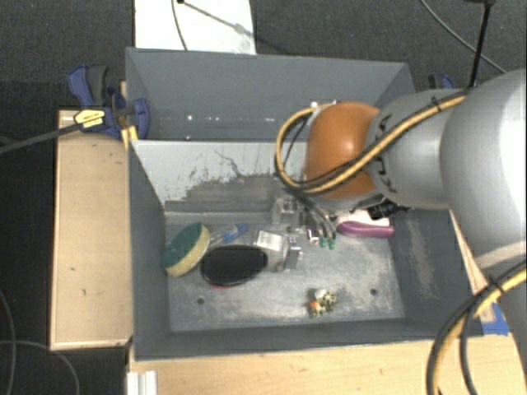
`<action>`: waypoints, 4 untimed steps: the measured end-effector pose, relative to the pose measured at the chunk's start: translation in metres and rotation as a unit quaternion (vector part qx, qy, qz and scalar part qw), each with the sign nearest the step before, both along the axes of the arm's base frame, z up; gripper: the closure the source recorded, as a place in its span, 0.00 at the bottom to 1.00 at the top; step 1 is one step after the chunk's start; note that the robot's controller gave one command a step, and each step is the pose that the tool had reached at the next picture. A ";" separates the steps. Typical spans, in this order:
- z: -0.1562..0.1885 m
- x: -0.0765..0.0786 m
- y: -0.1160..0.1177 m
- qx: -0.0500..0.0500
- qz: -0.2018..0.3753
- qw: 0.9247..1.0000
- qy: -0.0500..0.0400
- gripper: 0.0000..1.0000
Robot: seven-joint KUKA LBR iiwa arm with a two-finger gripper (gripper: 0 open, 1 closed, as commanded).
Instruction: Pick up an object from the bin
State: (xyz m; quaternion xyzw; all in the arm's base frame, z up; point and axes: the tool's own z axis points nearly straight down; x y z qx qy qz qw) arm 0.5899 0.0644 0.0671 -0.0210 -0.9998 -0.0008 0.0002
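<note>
My gripper [282,239] hangs low in the middle of the bin, under the orange cover on the wrist. Its metal end sits right beside the right end of a black oval object [234,266] lying on the bin floor; whether they touch I cannot tell. A thin blue and silver pen-like thing [228,234] lies just left of the gripper, behind the black oval. Further left rests a round green and yellow sponge disc [184,248].
A magenta-handled tool [367,229] lies to the right of the gripper, partly under the arm. A small multi-coloured trinket [322,301] sits near the front wall. The arm covers the bin's right rear part.
</note>
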 end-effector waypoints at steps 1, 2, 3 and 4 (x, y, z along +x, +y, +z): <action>0.001 0.001 0.000 0.001 -0.003 1.000 -0.001 0.00; 0.001 0.001 0.001 0.002 -0.006 1.000 -0.002 0.00; 0.002 0.002 0.001 0.002 -0.008 1.000 -0.003 0.00; 0.002 0.002 0.001 0.002 -0.009 1.000 -0.003 1.00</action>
